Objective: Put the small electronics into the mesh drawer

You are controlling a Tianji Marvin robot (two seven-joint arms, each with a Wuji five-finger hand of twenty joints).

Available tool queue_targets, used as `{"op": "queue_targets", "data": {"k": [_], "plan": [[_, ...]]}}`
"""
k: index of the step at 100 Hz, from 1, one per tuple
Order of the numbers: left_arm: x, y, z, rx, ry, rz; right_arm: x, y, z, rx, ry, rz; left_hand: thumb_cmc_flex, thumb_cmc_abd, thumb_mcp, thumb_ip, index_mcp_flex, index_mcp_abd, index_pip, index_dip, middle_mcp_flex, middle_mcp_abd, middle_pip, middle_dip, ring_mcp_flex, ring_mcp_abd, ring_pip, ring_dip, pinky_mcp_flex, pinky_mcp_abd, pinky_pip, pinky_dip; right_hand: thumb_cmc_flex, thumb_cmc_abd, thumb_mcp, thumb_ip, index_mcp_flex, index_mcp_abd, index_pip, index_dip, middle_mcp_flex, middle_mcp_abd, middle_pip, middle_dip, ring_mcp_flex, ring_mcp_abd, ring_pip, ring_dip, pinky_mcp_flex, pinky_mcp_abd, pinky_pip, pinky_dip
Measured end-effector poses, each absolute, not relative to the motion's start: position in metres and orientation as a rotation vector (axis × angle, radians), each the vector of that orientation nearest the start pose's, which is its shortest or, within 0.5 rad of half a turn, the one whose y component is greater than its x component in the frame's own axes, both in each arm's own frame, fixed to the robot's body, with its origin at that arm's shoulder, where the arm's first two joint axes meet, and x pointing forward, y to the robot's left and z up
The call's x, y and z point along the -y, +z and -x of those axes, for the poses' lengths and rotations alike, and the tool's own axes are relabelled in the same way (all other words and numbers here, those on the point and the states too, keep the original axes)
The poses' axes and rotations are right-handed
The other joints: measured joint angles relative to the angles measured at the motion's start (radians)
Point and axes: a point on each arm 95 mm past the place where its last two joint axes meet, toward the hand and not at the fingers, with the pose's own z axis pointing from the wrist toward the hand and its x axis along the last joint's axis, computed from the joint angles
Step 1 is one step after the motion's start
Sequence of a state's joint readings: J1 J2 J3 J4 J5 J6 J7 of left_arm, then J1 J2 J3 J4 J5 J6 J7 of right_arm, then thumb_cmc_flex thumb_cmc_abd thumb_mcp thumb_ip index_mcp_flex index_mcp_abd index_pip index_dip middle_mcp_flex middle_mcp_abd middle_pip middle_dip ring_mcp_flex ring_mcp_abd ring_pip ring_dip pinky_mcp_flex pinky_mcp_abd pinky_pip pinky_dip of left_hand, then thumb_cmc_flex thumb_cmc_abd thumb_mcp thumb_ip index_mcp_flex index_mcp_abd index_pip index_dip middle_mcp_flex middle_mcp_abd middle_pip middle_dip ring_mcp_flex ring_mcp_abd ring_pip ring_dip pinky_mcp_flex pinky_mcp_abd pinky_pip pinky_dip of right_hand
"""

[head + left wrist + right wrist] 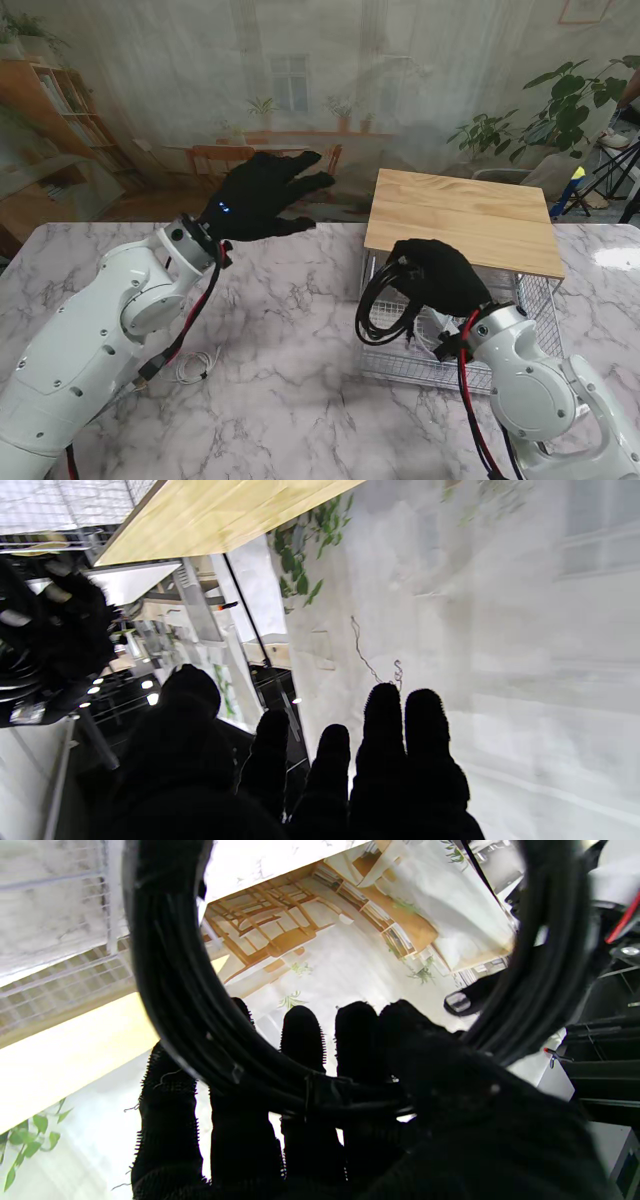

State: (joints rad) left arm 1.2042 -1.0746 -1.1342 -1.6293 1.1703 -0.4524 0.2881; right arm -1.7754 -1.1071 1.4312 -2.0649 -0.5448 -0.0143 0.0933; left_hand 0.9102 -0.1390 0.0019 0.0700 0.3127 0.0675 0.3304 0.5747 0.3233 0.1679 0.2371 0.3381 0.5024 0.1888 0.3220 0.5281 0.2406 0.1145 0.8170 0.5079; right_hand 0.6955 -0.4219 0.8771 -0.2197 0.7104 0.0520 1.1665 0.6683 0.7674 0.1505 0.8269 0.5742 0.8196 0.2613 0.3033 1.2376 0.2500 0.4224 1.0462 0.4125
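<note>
My right hand (440,275), in a black glove, is shut on a coil of black cable (385,305) and holds it over the left front part of the pulled-out mesh drawer (530,300). The coil (210,1040) loops across the fingers (300,1040) in the right wrist view, pinned by the thumb. My left hand (262,195) hangs open in the air above the far left of the table, fingers spread and holding nothing. A white cable (197,367) lies on the marble beside my left forearm.
The drawer slides out from under a wooden top (465,215) on a wire frame. Something white lies inside the drawer, too hidden to name. Marble table (290,400) spreads between the arms. A painted backdrop and plants stand behind.
</note>
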Motion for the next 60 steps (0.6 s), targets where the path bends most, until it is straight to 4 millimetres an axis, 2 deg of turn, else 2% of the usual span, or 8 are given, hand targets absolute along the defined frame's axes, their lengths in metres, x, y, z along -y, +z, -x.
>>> {"op": "queue_targets", "data": {"k": [12, 27, 38, 47, 60], "plan": [[0.03, -0.173, -0.459, -1.459, -1.825, 0.329, 0.008, -0.202, -0.34, 1.632, -2.647, 1.869, 0.0, 0.0, 0.0, 0.0, 0.022, 0.003, 0.013, 0.004, 0.029, 0.0, 0.005, 0.0, 0.0, 0.0, 0.0, 0.0, -0.004, 0.0, 0.0, 0.0, 0.0, 0.0, 0.0, 0.0, 0.0, -0.001, -0.001, 0.0, 0.025, 0.0, 0.002, 0.0, 0.017, 0.0, 0.0, 0.0, 0.028, -0.006, 0.038, 0.013], [-0.006, -0.206, -0.47, -1.511, -1.7, 0.401, 0.028, -0.203, -0.334, 1.726, -2.639, 1.915, 0.0, 0.001, 0.0, 0.0, 0.038, 0.009, 0.013, 0.011, 0.078, -0.011, 0.018, 0.0, 0.001, -0.001, 0.0, 0.0, -0.004, 0.001, 0.0, 0.0, 0.0, 0.0, -0.004, -0.003, 0.001, -0.017, -0.014, -0.016, 0.048, 0.0, 0.002, 0.0, 0.036, -0.001, 0.021, 0.009, 0.051, -0.012, 0.062, 0.023], [-0.029, -0.23, -0.473, -1.522, -1.638, 0.459, 0.038, -0.207, -0.33, 1.869, -2.646, 1.931, 0.001, 0.011, 0.0, 0.0, 0.047, 0.012, 0.015, 0.011, 0.089, -0.011, 0.018, 0.006, 0.002, -0.001, 0.0, 0.0, -0.005, 0.001, 0.0, 0.0, 0.0, -0.001, -0.009, -0.012, 0.011, -0.026, -0.032, -0.029, 0.057, -0.001, 0.002, 0.0, 0.052, -0.001, 0.021, 0.009, 0.064, -0.014, 0.07, 0.024], [-0.044, -0.247, -0.475, -1.528, -1.597, 0.497, 0.042, -0.211, -0.33, 1.886, -2.657, 1.957, 0.001, 0.011, 0.0, 0.0, 0.047, 0.012, 0.015, 0.011, 0.089, -0.011, 0.018, 0.007, 0.002, -0.001, 0.0, 0.0, -0.005, 0.001, 0.0, 0.0, 0.0, -0.001, -0.009, -0.012, 0.011, -0.026, -0.035, -0.029, 0.059, -0.001, 0.002, 0.0, 0.047, -0.001, 0.021, 0.009, 0.064, -0.022, 0.071, 0.024], [-0.054, -0.267, -0.475, -1.568, -1.532, 0.518, 0.045, -0.219, -0.332, 1.87, -2.665, 2.004, 0.001, 0.011, 0.0, 0.0, 0.047, 0.012, 0.015, 0.011, 0.089, -0.012, 0.018, 0.007, 0.002, -0.001, 0.0, 0.0, -0.008, 0.001, 0.0, 0.0, 0.0, -0.001, -0.009, -0.012, 0.011, -0.027, -0.036, -0.031, 0.059, -0.002, 0.002, 0.0, 0.047, -0.001, 0.021, 0.009, 0.065, -0.024, 0.08, 0.025]]}}
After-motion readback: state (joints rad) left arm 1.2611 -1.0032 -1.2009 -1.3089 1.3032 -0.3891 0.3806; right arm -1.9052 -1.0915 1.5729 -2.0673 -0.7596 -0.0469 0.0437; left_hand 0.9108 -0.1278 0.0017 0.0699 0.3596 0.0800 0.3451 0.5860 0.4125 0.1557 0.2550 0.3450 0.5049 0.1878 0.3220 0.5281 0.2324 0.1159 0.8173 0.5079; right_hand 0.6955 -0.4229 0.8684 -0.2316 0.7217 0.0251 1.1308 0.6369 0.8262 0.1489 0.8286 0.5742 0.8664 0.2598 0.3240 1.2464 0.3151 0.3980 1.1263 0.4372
